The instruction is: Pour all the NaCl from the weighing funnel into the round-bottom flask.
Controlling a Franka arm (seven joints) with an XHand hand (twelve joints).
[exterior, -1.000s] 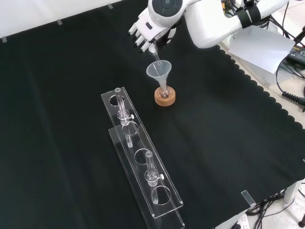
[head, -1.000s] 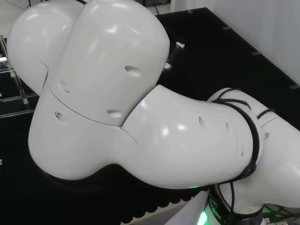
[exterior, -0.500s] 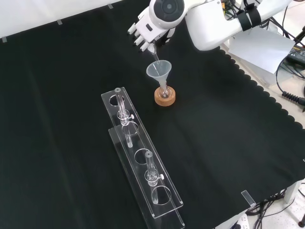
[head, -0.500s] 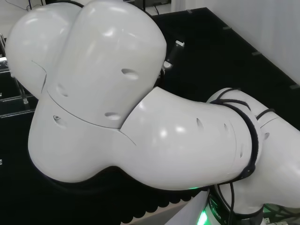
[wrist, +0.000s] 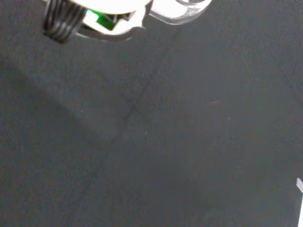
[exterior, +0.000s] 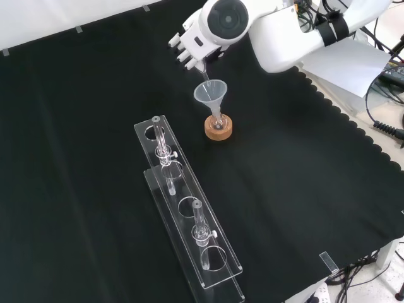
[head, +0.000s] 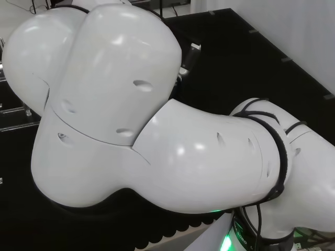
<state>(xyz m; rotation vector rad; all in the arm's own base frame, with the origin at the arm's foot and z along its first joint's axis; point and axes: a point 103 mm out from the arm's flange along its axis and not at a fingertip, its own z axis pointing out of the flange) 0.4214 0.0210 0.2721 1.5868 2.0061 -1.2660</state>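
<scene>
Black cloth covered the worktop [exterior: 95, 126]. The hand [exterior: 189, 45], fingers curled on the weighing funnel [exterior: 203, 71], tipped its spout into a plastic funnel [exterior: 209, 93] in the flask [exterior: 218, 125] on a cork ring. Pouring seemed underway; remaining NaCl could not be judged.

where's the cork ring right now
In the front view the cork ring sits on the black cloth near top centre, under the clear funnel, just right of the clear rack's far end.
</scene>
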